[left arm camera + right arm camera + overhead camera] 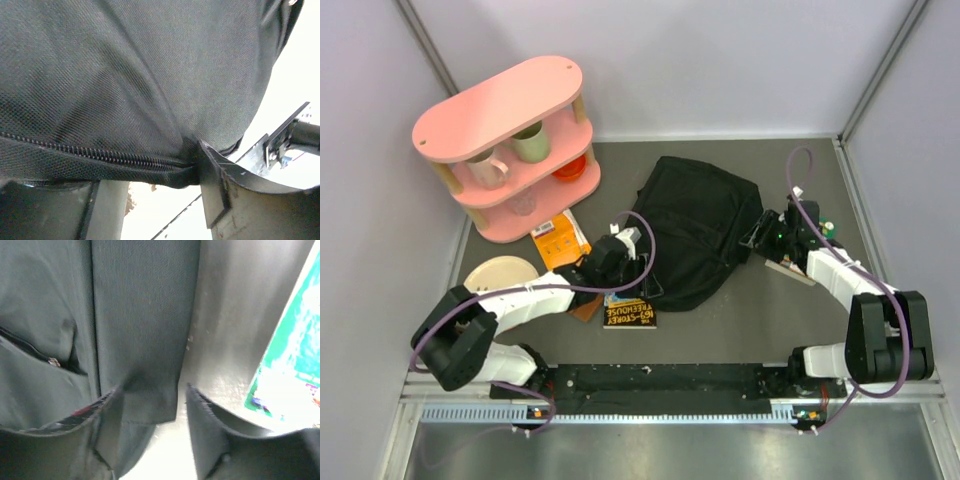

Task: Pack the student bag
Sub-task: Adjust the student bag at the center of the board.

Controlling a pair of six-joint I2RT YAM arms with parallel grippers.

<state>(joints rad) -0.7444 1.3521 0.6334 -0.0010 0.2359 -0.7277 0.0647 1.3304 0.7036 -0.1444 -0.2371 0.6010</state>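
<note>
The student bag [695,225] is a large black backpack lying flat mid-table. My left gripper [623,256] is at its left edge. In the left wrist view the bag's zipped seam [100,155] runs across the gap of my left gripper [150,172]; the jaws stand wide apart and the fabric presses against the right finger [217,175]. My right gripper [761,234] is at the bag's right edge. In the right wrist view it [152,397] is open, with a flat black strap end [145,370] between the jaws, touching the left finger.
A black book [630,313] and an orange book [560,238] lie left of the bag, with a cream plate [500,272]. A teal-covered book [292,360] lies under my right arm. A pink shelf [510,140] holding mugs stands at the back left.
</note>
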